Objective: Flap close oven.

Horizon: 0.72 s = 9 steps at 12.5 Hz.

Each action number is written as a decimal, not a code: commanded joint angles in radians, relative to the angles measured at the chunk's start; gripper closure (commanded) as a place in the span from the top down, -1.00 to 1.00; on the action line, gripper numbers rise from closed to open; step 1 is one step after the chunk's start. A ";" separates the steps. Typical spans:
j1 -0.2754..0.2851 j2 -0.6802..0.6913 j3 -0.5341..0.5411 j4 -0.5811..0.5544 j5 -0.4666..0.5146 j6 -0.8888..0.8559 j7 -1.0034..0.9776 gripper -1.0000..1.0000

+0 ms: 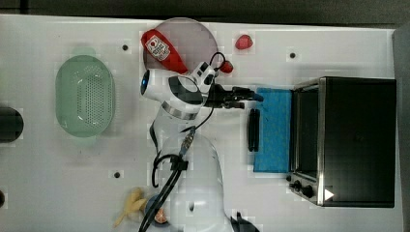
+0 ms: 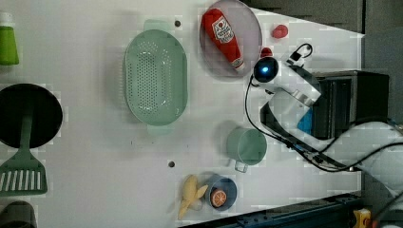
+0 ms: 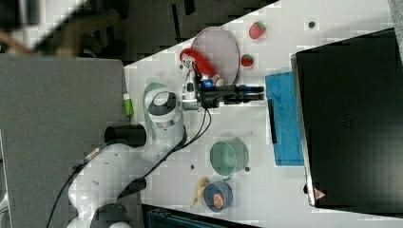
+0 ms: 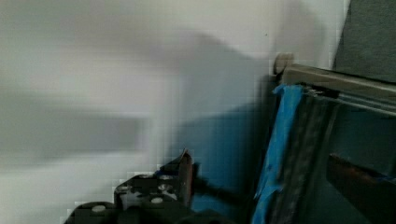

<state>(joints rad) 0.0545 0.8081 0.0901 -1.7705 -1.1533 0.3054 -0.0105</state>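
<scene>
Surface: white table, dotted with small dark holes, dark floor beyond its edge.
Oven: black box straight ahead of the gripper, silver front frame facing it, knobs at the frame's end toward the top view's bottom.
Door: folded down flat, blue, lying between gripper and oven cavity; black bar handle along its free edge, just beside the fingertips.
Gripper: low over the table, pointing at the door's corner toward the top view's top; tip at or barely over the blue edge (contact not clear).
Fingers: apart.
Step in hand: judged as getting under or against the free edge to swing the door up on its hinge.
Doing it well: catch the edge near the handle, lift in an arc about the hinge line at the oven front, then push toward the cavity; a corner push risks slipping off, so moving toward the door's middle looks safer.
Edges: door's free edge and handle nearest the gripper; hinge edge at the silver frame.
Open room: bare table behind the gripper; plate with ketchup bottle and strawberries off to one side, well apart from the door's arc.
Other side: green cup, also outside that arc.
</scene>
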 commanded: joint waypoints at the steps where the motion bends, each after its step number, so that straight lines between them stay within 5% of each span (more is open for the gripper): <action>1: 0.000 0.076 0.005 0.059 -0.116 -0.095 0.132 1.00; 5: 0.005 0.186 0.003 0.136 -0.190 -0.177 0.225 0.91; 9: 0.004 0.196 0.004 0.149 -0.210 -0.205 0.236 -0.07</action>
<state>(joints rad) 0.0711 1.0215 0.1031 -1.6416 -1.3594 0.1115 0.1678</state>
